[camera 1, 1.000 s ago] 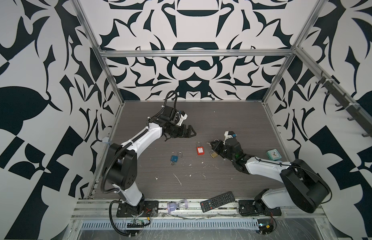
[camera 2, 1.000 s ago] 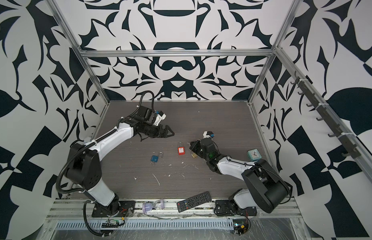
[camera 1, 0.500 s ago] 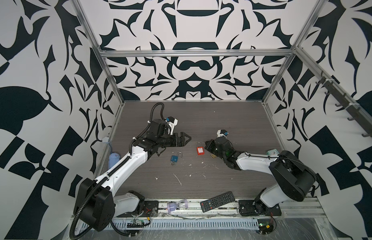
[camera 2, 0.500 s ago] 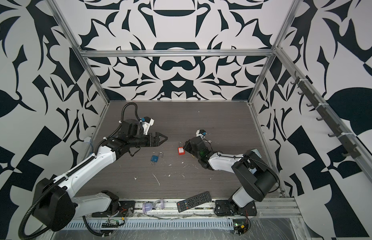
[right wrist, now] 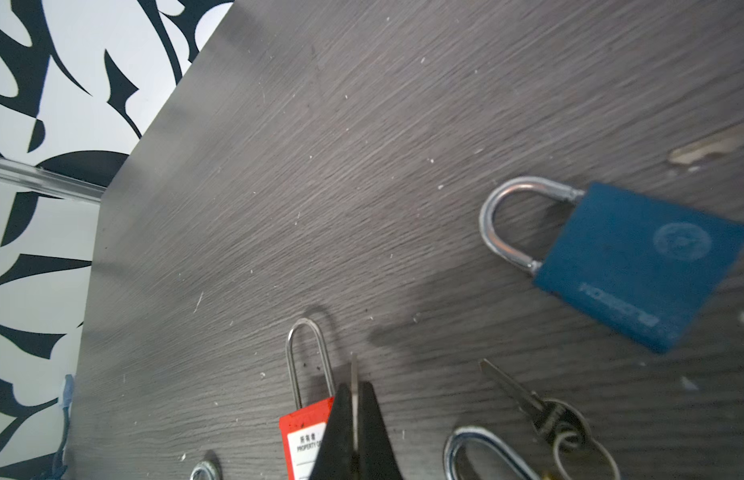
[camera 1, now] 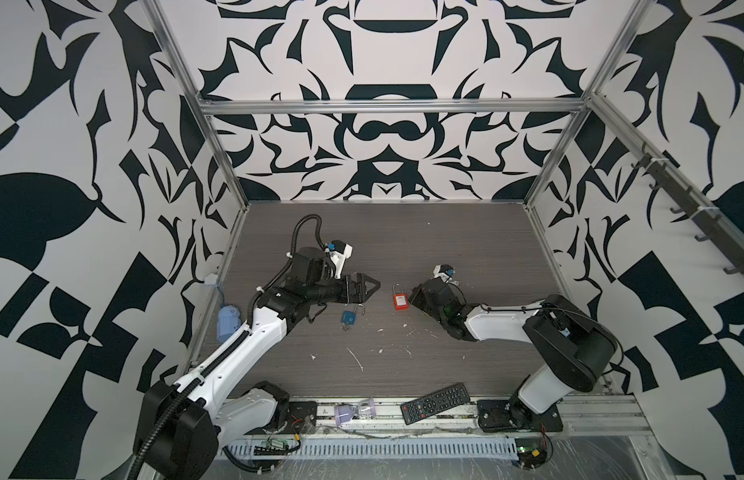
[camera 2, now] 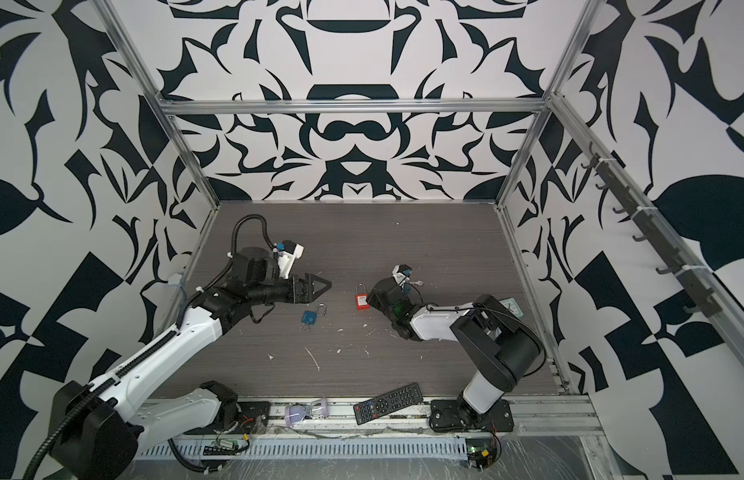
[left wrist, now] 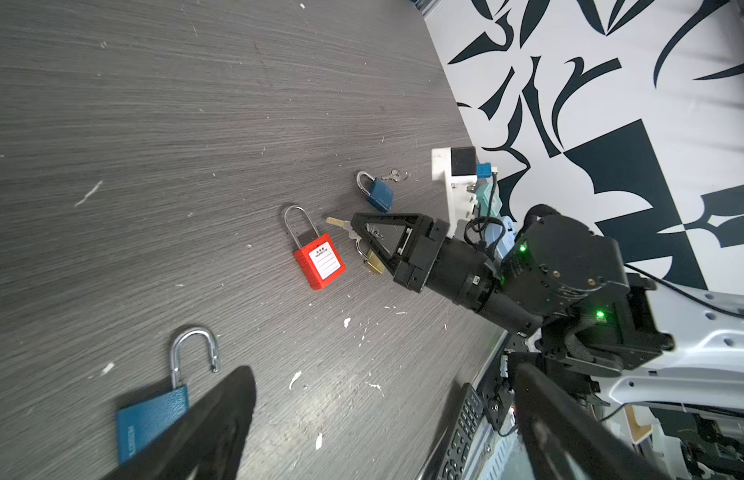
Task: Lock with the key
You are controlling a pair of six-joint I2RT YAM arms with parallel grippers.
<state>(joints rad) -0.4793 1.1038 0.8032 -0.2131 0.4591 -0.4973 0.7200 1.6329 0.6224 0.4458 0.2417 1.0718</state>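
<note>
Right wrist: right claw [right wrist: 354,392] pinches key [right wrist: 353,368] — red padlock [right wrist: 304,442] reads "PROPERTY" — left claw [camera 1: 374,286] wide.

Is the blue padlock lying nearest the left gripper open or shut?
Open: the blue padlock has one shackle leg ending free, outside its body, in the left wrist view.

I'm watching my right claw [camera 2: 369,296] sitting beside the red padlock [camera 2: 363,302], left claw [camera 2: 326,285] hovering near the blue padlock [camera 2: 309,318].
</note>
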